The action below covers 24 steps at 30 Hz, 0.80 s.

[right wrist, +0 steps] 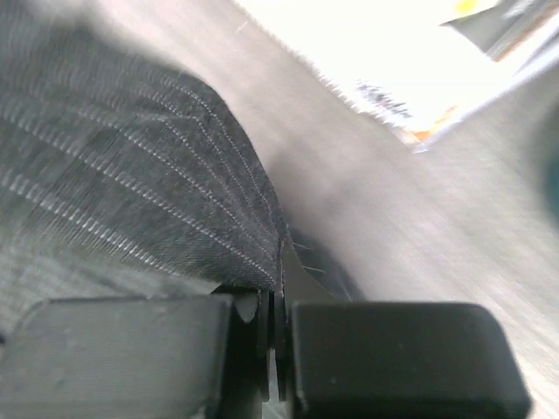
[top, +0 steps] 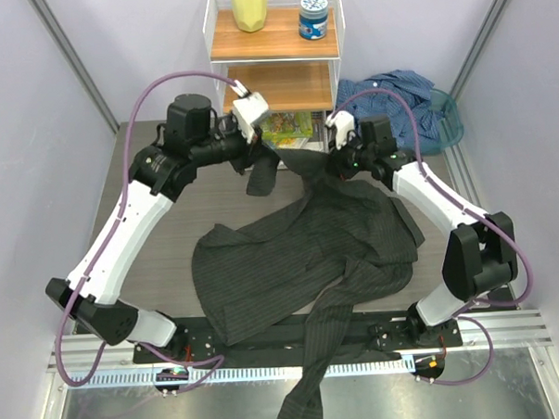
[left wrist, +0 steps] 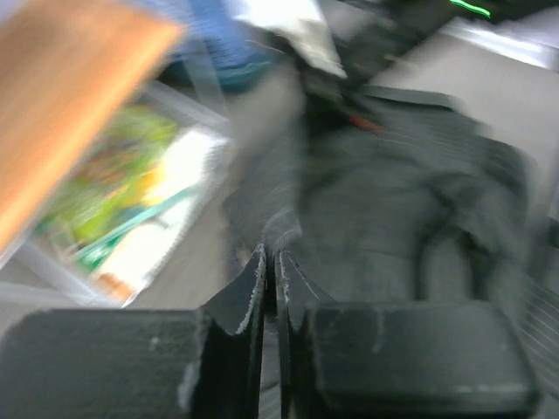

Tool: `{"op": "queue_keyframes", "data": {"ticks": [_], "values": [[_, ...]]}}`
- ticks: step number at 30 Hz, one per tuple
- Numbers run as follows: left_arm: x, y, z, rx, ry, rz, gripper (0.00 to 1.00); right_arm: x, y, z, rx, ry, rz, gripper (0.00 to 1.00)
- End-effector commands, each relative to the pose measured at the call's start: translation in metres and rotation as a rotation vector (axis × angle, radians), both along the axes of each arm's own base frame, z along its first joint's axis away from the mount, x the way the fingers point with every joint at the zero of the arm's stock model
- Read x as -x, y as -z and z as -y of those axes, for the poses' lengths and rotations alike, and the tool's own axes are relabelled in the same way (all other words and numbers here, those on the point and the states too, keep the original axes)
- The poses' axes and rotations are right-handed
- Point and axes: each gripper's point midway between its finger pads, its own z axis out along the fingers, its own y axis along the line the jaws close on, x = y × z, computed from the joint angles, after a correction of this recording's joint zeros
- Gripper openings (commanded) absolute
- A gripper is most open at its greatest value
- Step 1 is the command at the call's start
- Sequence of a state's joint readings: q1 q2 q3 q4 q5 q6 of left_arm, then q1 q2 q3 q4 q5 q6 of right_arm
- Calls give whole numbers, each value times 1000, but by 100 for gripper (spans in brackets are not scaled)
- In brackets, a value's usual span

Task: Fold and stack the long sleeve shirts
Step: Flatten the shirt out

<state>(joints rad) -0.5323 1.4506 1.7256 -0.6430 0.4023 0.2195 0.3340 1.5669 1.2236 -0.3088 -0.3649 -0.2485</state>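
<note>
Both the left gripper and right gripper are clamped on the far edge of the charcoal pinstriped shirt spread on the table; the blue shirt lies heaped beside the shelf.

The place is a robotics lab test cell. A white left arm and right arm are bolted to an aluminium rail at a grey bench. Plain pale panels enclose them, purple cables loop overhead, and a small shelf unit stands behind.
</note>
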Motion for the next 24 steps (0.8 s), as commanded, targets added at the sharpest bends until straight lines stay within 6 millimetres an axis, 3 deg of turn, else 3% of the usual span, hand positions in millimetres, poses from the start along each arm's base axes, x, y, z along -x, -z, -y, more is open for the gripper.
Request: {"op": "queue_keyframes", "data": {"ticks": [1,2,3,4,5,6,7,8,9,10,13,14,15,17,19,21,22,24], "values": [[125,6,54,-36,527,-4,13,-19,-73,12,-86,35,144,1],[157,37,52,-134,609,-103,21,-19,-75,17,-90,39,145,1],[172,54,55,-209,660,-107,26,-17,-76,17,-90,31,149,1],[200,74,58,-277,742,-125,34,-15,-78,19,-79,23,165,1],[206,86,53,-314,745,-145,52,-14,-77,21,-74,23,166,1],[209,86,44,-320,732,-137,61,-13,-78,22,-70,20,168,1],[193,107,30,-371,647,-159,67,-10,-80,23,-72,12,174,1],[184,110,21,-365,608,-164,74,-8,-79,24,-67,10,169,1],[170,110,11,-342,550,-163,75,-5,-81,25,-64,5,175,1],[141,111,-16,-314,422,-188,76,-2,-81,25,-61,-4,174,1],[94,146,-73,-408,225,-202,76,9,-81,30,-46,-19,182,1],[89,169,-90,-467,190,-234,75,16,-84,30,-48,-37,192,1],[78,180,-108,-510,156,-228,75,19,-85,30,-47,-45,193,1],[58,207,-129,-562,104,-265,75,30,-88,30,-49,-70,195,1],[43,231,-138,-592,74,-330,74,38,-84,32,-36,-81,176,1],[24,239,-148,-576,31,-370,72,43,-81,34,-23,-88,170,1],[15,254,-149,-576,25,-412,70,45,-78,34,-18,-92,163,1],[-5,253,-152,-564,13,-413,65,47,-75,33,-21,-99,146,1]]}}
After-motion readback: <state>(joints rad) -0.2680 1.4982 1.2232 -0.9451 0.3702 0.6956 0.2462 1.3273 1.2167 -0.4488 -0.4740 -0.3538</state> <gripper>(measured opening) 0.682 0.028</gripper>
